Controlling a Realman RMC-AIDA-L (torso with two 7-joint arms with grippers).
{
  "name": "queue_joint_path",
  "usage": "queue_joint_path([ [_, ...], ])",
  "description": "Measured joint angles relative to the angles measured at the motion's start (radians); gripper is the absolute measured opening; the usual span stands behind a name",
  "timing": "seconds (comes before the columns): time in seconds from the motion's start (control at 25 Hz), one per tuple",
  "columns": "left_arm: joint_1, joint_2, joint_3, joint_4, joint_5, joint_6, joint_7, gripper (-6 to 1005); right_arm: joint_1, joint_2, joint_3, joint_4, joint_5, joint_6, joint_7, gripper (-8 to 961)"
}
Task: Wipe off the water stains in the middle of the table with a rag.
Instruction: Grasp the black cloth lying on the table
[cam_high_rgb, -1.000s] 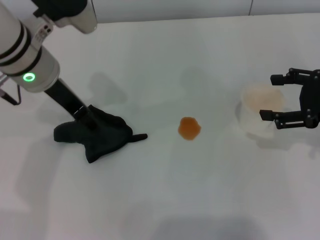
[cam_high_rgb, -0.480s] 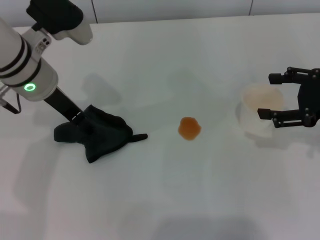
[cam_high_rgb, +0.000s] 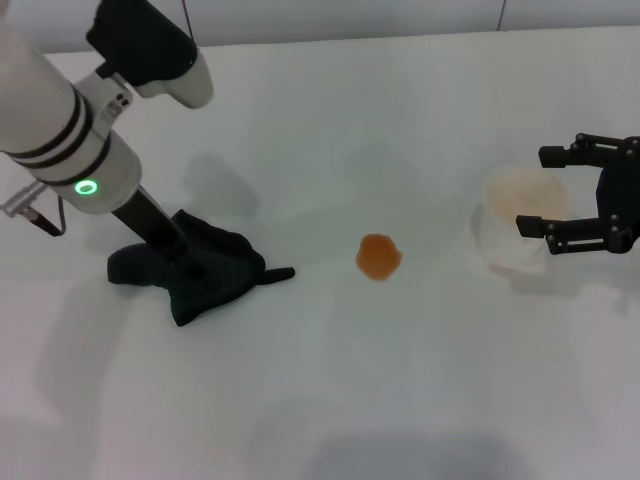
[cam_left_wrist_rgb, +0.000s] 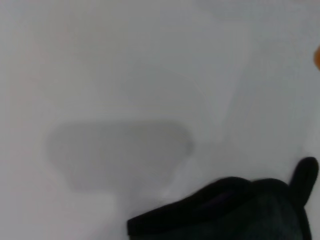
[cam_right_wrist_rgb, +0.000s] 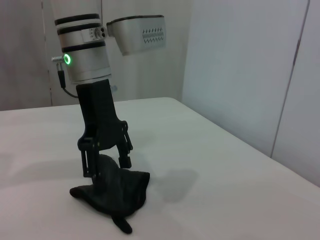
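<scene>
- Left gripper (cam_high_rgb: 183, 258) is down over the rag (cam_high_rgb: 205, 272), at the left of the table (cam_high_rgb: 330, 400). In the right wrist view its 2 fingers (cam_right_wrist_rgb: 123, 159) stand parted, tips at the top of the cloth (cam_right_wrist_rgb: 112, 194), 1 on each side of a raised fold. No pinch yet, so the rag reads as not gripped.
- Rag lies crumpled and flat on the table, pointed corner aimed toward the stain.
- Stain (cam_high_rgb: 379, 257): 1 small orange-brown blot near table centre, well apart from the rag and to its right. Edges whole, no smear visible. Untouched.
- Cup (cam_high_rgb: 518, 232): translucent white, upright, right of the stain.
- Right gripper (cam_high_rgb: 583, 205) sits at the cup, fingers spread wide. Cannot tell whether they touch the cup's wall. Looks idle.
- Progress, my reading: early. Grasp is being set up and none of the wiping is done.
- Left to do: close on the rag, carry or drag it right to the blot, rub until the orange is gone.
- Risk: a shallow pinch on 1 fold could slip during the drag.
</scene>
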Motion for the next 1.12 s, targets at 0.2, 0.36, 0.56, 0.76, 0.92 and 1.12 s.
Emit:
queue_joint_path([
  [0.2,0.0,-0.003,0.015,-0.002,0.0,-0.002,-0.005,784,0.0,0.0,0.0,0.0,0.0,0.002,0.0,867],
  [0.36,0.001,-0.004,0.018,-0.003,0.0,-0.003,-0.01,783,-0.002,0.0,0.001,0.0,0.0,0.002,0.0,867],
  [0.56,0.0,-0.002,0.042,-0.003,0.002,-0.018,-0.013,782,-0.005,0.0,0.003,0.0,0.0,0.003,0.0,867],
  [0.76,0.007,0.001,0.116,0.012,0.012,-0.056,-0.008,781,-0.005,0.0,0.01,-0.001,0.0,0.003,0.0,867],
  [0.92,0.011,0.002,0.152,0.023,0.034,-0.078,-0.008,780,-0.007,0.0,0.011,-0.001,0.0,0.003,0.0,867],
  [1.12,0.011,-0.002,0.188,0.024,0.057,-0.089,-0.01,779,-0.008,0.0,0.013,-0.001,0.0,0.003,0.0,867],
])
